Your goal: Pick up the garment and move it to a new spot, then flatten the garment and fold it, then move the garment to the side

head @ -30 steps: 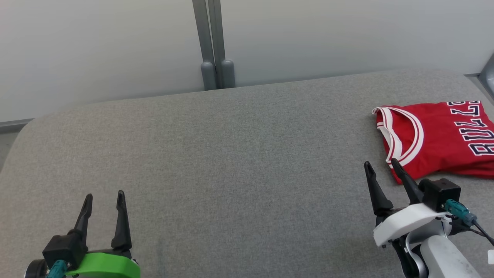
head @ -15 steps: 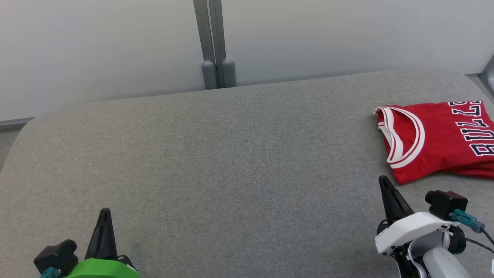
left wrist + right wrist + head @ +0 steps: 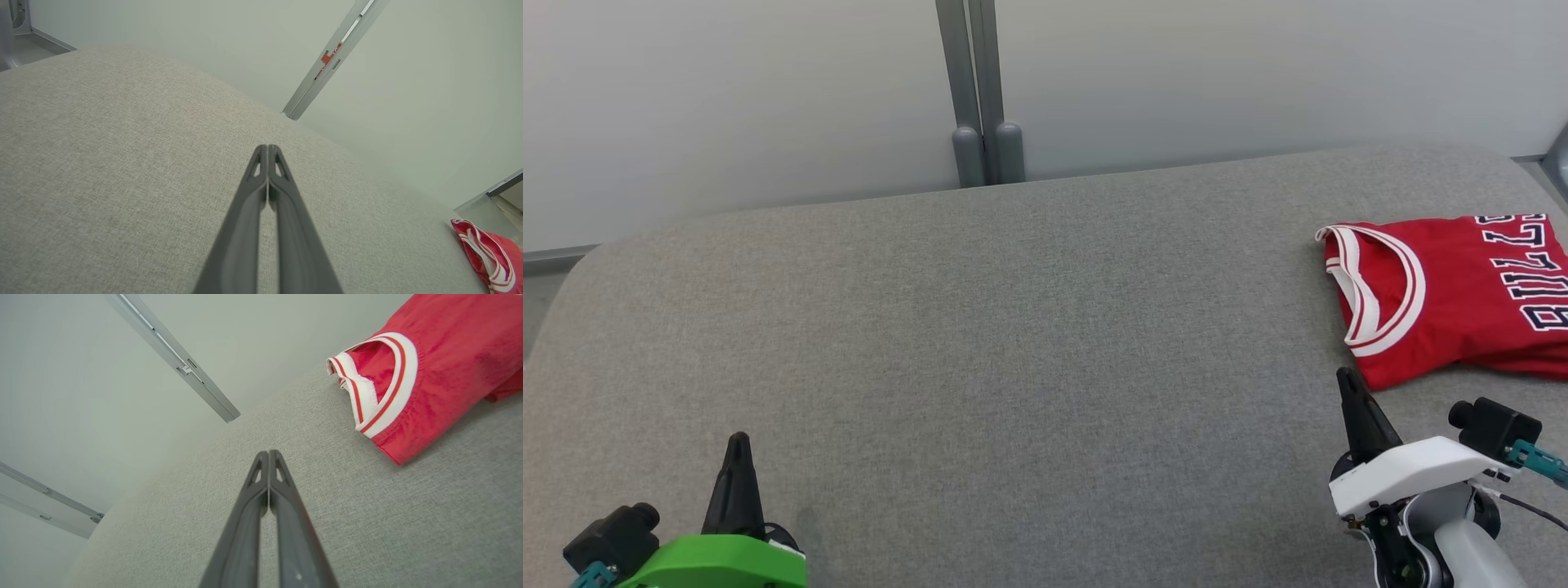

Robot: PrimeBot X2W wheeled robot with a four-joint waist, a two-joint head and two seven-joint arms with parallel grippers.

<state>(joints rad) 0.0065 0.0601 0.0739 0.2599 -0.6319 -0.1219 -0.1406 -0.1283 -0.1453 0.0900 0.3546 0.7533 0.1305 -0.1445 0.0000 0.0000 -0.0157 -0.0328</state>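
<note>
– Both clenched on nothing, your left gripper (image 3: 738,445) and right gripper (image 3: 1347,380)?
– Yes. Your red garment (image 3: 1462,298) lies folded at the grey pad's (image 3: 1013,343) right edge, just beyond the right gripper.

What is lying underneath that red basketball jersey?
The red jersey lies folded on the grey fabric surface, which shows beside it. Whether anything is tucked beneath or between its layers cannot be seen; the cloth covers that.
</note>
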